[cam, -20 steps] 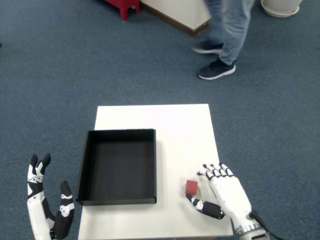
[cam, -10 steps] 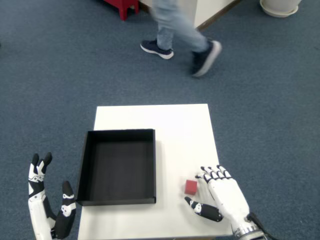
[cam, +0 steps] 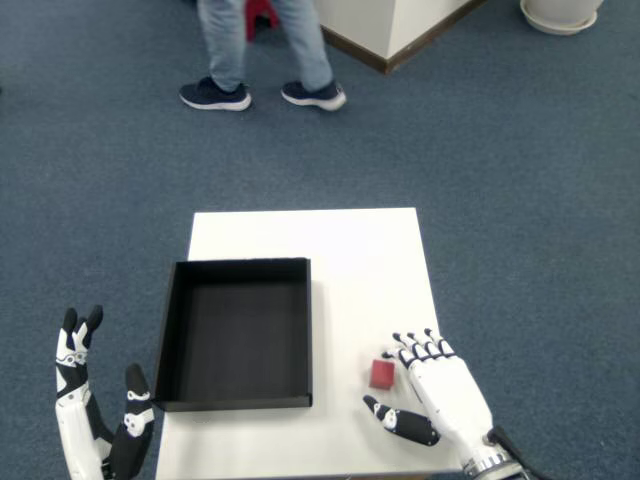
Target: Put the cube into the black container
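- The small white square table (cam: 350,250) is standing on blue carpet, and everything for the job is sitting on it
- The black, open, box-shaped container (cam: 237,333) is lying on the left half of the table top, and it is looking empty inside
- The white and black right hand (cam: 432,395) is hovering over the near right corner of the table, with its fingers spread apart and its thumb sticking out to the left, holding nothing
- The little red cube (cam: 382,374) is sitting on the white table top just to the left of the right hand, in the gap between the fingertips and the thumb, and I cannot tell if any finger is touching it
- The cube is lying between the right hand and the container, so I am thinking the hand needs to close around it and then carry it left over the container's right wall
- The right hand is much nearer to the cube than the left hand (cam: 95,420), which is waiting off the table at the far left
- The cube looks about the same on every side, so it has no long way to line up with
- The right wrist is getting cut off at the bottom edge, and the undersides of the fingers are hidden
- A person's legs and dark shoes (cam: 262,95) are showing at the top, with the rest cut off
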Controlling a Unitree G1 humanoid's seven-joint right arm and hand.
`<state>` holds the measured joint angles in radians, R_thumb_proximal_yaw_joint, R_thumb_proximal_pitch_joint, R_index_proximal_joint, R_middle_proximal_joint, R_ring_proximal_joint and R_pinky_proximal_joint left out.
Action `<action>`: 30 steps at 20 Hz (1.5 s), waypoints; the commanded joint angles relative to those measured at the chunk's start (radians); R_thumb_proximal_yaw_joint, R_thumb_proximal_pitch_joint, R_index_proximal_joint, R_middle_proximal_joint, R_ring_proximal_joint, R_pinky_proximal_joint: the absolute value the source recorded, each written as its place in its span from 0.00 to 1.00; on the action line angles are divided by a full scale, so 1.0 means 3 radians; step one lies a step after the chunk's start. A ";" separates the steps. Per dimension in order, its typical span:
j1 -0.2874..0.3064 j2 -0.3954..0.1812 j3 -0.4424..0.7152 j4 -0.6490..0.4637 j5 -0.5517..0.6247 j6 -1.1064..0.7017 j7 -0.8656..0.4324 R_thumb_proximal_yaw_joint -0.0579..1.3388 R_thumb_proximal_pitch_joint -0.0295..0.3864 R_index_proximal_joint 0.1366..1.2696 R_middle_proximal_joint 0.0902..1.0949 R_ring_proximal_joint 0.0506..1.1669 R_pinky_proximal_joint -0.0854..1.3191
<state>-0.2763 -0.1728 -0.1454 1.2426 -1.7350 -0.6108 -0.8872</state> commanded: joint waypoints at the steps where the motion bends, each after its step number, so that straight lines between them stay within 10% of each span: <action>1: -0.0139 -0.0018 0.0008 -0.0036 0.0006 0.0089 -0.0128 0.37 0.20 0.29 0.11 0.15 0.09; 14: -0.0274 -0.0024 0.0042 0.0177 -0.0064 0.0231 -0.0100 0.40 0.27 0.33 0.12 0.15 0.09; 23: -0.0336 -0.0052 0.0032 0.0403 -0.0075 0.0300 -0.0178 0.58 0.47 0.54 0.13 0.15 0.08; 26: -0.0324 -0.0048 0.0026 0.0457 -0.0075 0.0297 -0.0254 0.82 0.54 0.80 0.15 0.15 0.11; 30: -0.0309 -0.0040 0.0025 0.0491 -0.0080 0.0289 -0.0361 0.88 0.54 0.80 0.17 0.16 0.14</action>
<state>-0.3414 -0.1671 -0.1309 1.4066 -1.7634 -0.5326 -0.9540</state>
